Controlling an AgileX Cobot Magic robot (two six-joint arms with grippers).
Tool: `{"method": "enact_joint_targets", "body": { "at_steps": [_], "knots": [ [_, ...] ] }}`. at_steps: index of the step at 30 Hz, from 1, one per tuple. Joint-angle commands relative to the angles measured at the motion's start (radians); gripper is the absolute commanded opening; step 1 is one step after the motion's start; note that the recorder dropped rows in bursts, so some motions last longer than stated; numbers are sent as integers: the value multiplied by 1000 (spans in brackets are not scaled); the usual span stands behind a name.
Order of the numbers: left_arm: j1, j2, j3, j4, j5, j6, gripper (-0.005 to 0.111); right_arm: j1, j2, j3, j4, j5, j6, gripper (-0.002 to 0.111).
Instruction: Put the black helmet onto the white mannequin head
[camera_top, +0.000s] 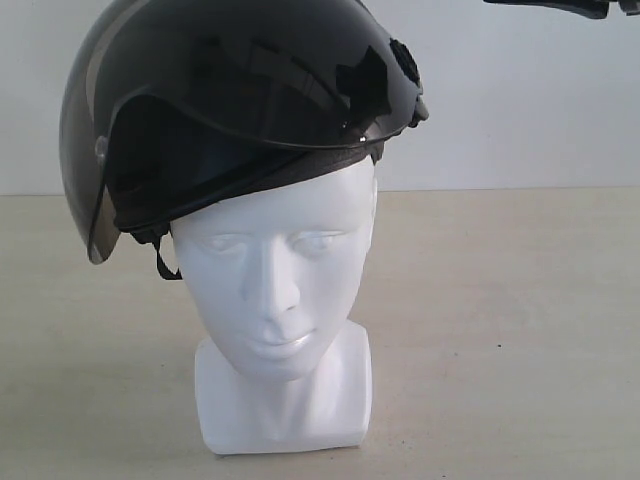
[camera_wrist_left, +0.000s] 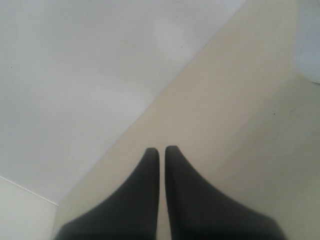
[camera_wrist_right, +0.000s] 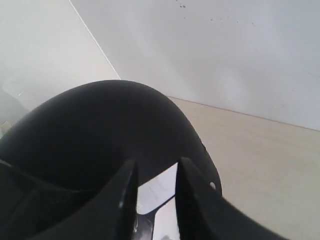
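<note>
Surface: a flat, pale beige matte table top (camera_top: 520, 330) carries the scene; the neck base stands directly on it.
Room: a plain white wall (camera_top: 520, 100) rises behind the table. In the right wrist view it shows a few small dark specks.
Task object: the glossy black helmet with a smoky tinted curved visor (camera_top: 230, 90) sits on top of the glossy white mannequin head with a moulded face and blocky neck base (camera_top: 280, 270).
Seating: the shell is tilted and turned, and the tinted visor (camera_top: 78, 150) hangs down on the left of the exterior view, beside the face rather than in front of it. The forehead, eyes, nose and mouth are uncovered.
Strap: a black chin strap (camera_top: 165, 265) hangs just beside the temple on that same side.
Edges: the rear table edge meets the wall in a straight line behind the head; the other table edges are out of view.
Open room: bare table lies on both sides of the neck base, wider on the right.
Left gripper (camera_wrist_left: 162, 150): dark fingers almost touching, nothing between them, above bare table and well away from the head.
Right gripper (camera_wrist_right: 157, 165): fingers parted by a modest gap, clamping nothing, just above the helmet's rounded shell.
Arm: a black robot arm section (camera_top: 560, 6) shows in the top right corner of the exterior view, apart from the helmet.
</note>
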Motion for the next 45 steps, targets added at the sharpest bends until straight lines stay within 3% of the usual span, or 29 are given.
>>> {"method": "enact_joint_targets", "body": {
  "at_steps": [1,5,6,28,30,40,45],
  "knots": [
    [-6,-3,4,-3,-1,-7,4,-3,-2,-6,5,10,-8,24],
    [-6,-3,4,-3,-1,-7,4,-3,-2,-6,-14,27,-8,1],
    [-6,-3,4,-3,-1,-7,4,-3,-2,-6,-14,27,-8,0],
    [-7,-3,4,5,-6,2,4,-3,-2,-6,-14,69,5,0],
    [-5,-3,4,53,-33,17,4,-3,-2,-6,-14,71,7,0],
    [-5,-3,4,-35,-202,17,4,-3,-2,-6,-16,73,18,0],
    [-5,-3,-13,-75,-269,-67,4,-3,-2,-6,-16,69,18,0]
  ]
}}
